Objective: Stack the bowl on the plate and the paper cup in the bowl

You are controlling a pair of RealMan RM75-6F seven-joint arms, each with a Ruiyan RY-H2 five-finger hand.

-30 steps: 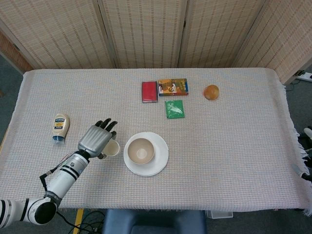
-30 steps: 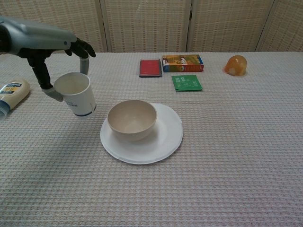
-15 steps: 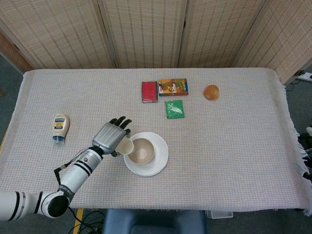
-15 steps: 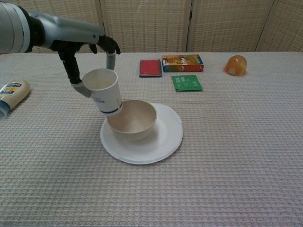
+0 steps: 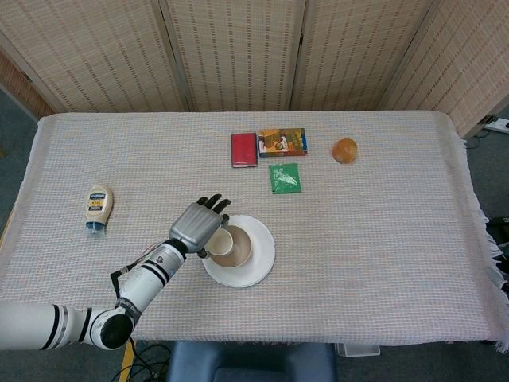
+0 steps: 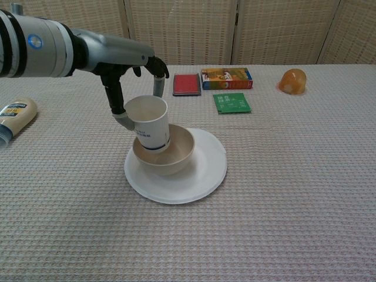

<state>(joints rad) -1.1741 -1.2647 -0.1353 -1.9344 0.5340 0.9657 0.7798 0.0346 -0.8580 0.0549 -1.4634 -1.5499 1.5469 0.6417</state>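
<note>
Chest view: left hand (image 6: 132, 70) grips the cup (image 6: 148, 123) from above, thumb on the near-left wall, other fingers (image 6: 157, 75) curved over the far rim.
Cup: white paper, dark band near the base, tilted slightly with its mouth toward the left; its base sits inside the bowl (image 6: 170, 154) at the left side (whether it touches the bowl's floor cannot be told).
Bowl: beige, upright, resting on the plate (image 6: 202, 170), a little left of the plate's middle.
Plate: white, flat on the tabletop (image 6: 282, 200), which is covered with a pale woven cloth.
Head view: left hand (image 5: 197, 224) covers part of the cup (image 5: 219, 241); bowl (image 5: 238, 248) and plate (image 5: 261, 259) show just to its right.
Right hand: partly seen at the head view's right edge.
Mayonnaise bottle (image 6: 14, 114): lying on its side near the left edge, well apart from the plate.
Far side: red wallet (image 6: 187, 84) just beside a colourful box (image 6: 226, 78); green packet (image 6: 231, 103) in front of the box; orange round thing (image 6: 293, 81) off to the right.
</note>
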